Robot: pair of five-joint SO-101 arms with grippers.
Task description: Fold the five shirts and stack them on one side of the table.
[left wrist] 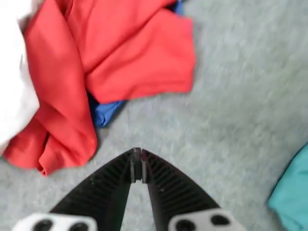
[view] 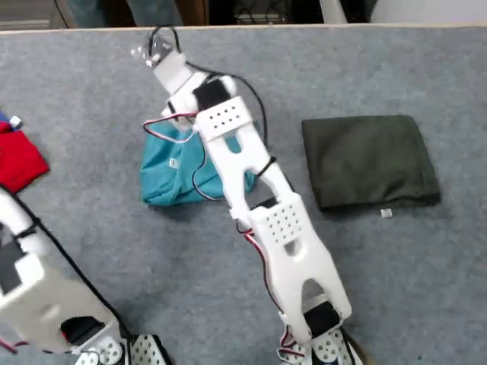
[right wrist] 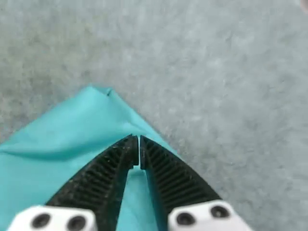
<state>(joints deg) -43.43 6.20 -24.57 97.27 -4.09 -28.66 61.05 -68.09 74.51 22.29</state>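
Note:
A teal shirt (view: pixel 173 169) lies loosely folded left of the table's middle. My right arm (view: pixel 228 144) stretches over it. My right gripper (right wrist: pixel 139 147) is shut, its tips hovering above the teal shirt (right wrist: pixel 57 149) near one corner, and I see no cloth pinched between them. A dark green shirt (view: pixel 369 160) lies folded flat on the right. At the left edge sits a red shirt (view: pixel 19 160). My left gripper (left wrist: pixel 138 163) is shut over bare table, just short of the crumpled red shirt (left wrist: pixel 110 53), which lies on a blue shirt (left wrist: pixel 103 111) beside a white shirt (left wrist: pixel 14 77).
The grey table (view: pixel 396 76) has free room at the back and at the front right. The left arm's body (view: pixel 38 296) fills the front left corner. An edge of the teal shirt (left wrist: pixel 293 197) shows in the left wrist view.

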